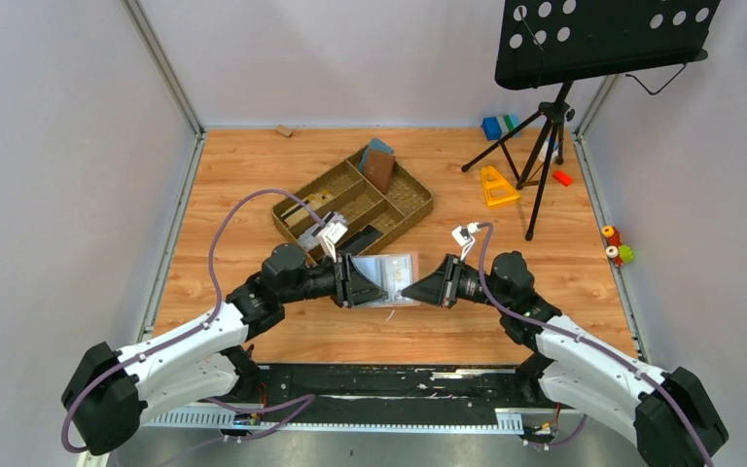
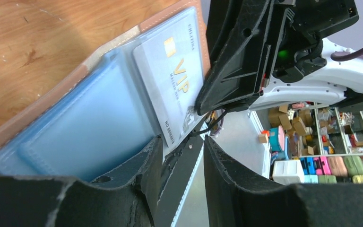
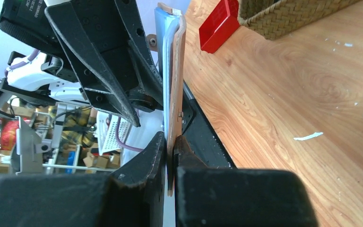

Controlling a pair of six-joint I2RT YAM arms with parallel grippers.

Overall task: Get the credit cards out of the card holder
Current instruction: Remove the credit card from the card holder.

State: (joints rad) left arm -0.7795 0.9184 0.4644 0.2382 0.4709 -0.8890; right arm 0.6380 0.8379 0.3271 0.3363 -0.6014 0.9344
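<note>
The card holder (image 1: 390, 267) hangs open between my two grippers, well above the wooden table. It is tan outside (image 3: 176, 71) and blue-grey inside (image 2: 90, 127). A pale credit card (image 2: 175, 80) printed "VIP" sticks partway out of an inner pocket. My right gripper (image 3: 171, 139) is shut on the holder's tan edge and appears in the left wrist view as a black shape (image 2: 236, 71). My left gripper (image 2: 183, 138) is open. One fingertip (image 2: 157, 142) lies against the card's lower corner, and nothing is between the jaws.
A woven tray (image 1: 404, 209) stands behind the grippers with a reddish-brown wallet (image 1: 380, 170) in it. A red block (image 3: 217, 26) lies beside the tray. A black music stand (image 1: 545, 146), a yellow triangle (image 1: 498, 185) and small toys (image 1: 615, 243) occupy the right side.
</note>
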